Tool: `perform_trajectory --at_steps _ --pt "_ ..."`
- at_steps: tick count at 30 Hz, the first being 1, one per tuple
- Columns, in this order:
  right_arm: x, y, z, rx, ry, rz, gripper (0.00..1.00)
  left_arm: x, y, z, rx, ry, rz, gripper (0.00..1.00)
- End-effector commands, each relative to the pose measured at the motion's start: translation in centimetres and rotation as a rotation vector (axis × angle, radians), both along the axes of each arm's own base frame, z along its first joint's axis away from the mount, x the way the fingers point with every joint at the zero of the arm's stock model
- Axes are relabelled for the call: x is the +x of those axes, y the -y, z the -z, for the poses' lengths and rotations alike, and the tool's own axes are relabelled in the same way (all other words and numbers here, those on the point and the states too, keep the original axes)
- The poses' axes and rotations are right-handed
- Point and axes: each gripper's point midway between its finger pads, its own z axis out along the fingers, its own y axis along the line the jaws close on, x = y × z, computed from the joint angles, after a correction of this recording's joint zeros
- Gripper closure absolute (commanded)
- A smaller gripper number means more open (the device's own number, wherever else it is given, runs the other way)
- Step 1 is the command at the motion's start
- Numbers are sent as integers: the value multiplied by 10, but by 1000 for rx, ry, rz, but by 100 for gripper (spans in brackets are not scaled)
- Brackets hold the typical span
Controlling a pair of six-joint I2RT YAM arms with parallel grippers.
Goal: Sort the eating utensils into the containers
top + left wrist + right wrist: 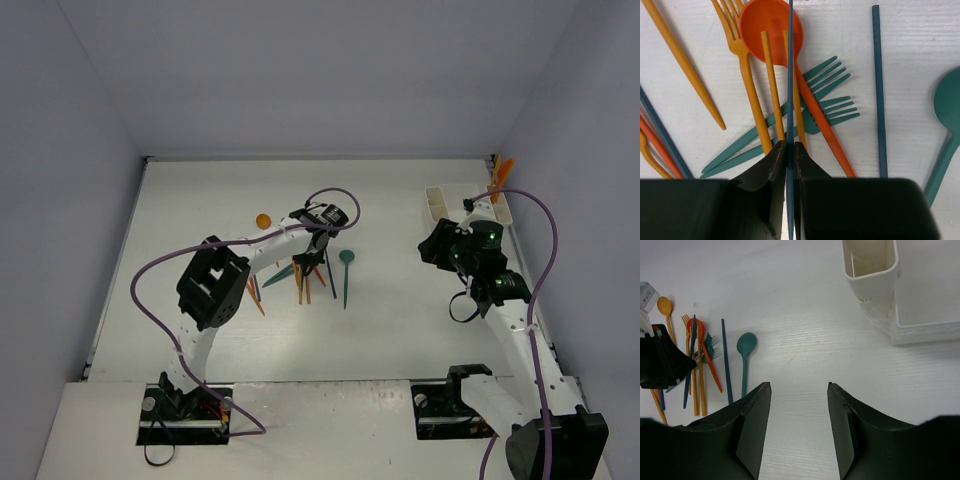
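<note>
Eating utensils (303,280) lie heaped mid-table in the top view, with the left gripper (314,260) down over the heap. The white container (437,201) sits at the far right edge, partly behind the right arm. Left wrist view: jaws pressed together on a thin dark-blue utensil (790,75), seen edge-on in front of an orange spoon (771,27) and two teal forks (832,85). Right wrist view: right gripper (799,390) jaws spread, nothing between them. The container is ahead to the right, and a teal spoon (746,344) lies just beside the heap.
</note>
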Motion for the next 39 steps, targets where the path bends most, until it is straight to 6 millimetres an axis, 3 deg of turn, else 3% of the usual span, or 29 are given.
perform_trajectory --at_steps 1,6,8,9,12,13,15,21,26,32,39 --pt "7 -13 -27 15 85 -69 54 2 0 -67 -83 116 12 100" --pt "9 -28 -52 53 131 -147 54 -1 1 -94 -126 158 61 100" --pt "6 -46 -70 102 158 -244 54 -4 5 -107 -164 183 121 100" --pt "6 -52 -77 118 166 -271 54 -1 17 -117 -225 223 158 100" --pt "6 -72 -113 152 228 -362 52 -8 30 -150 -352 347 295 100" --pt "6 -78 -119 165 235 -390 51 -7 40 -176 -436 425 336 100" --pt "6 -92 -140 206 260 -438 50 -11 50 -196 -522 512 414 100" --pt "6 -128 -194 278 339 -528 47 -40 70 -270 -726 747 639 100" --pt "9 -157 -203 318 323 -563 46 -61 78 -302 -781 816 751 100" --pt "9 -186 -201 322 299 -570 46 -69 82 -320 -784 864 774 100" --pt "16 -195 -197 324 301 -523 47 -72 82 -330 -780 898 772 100"
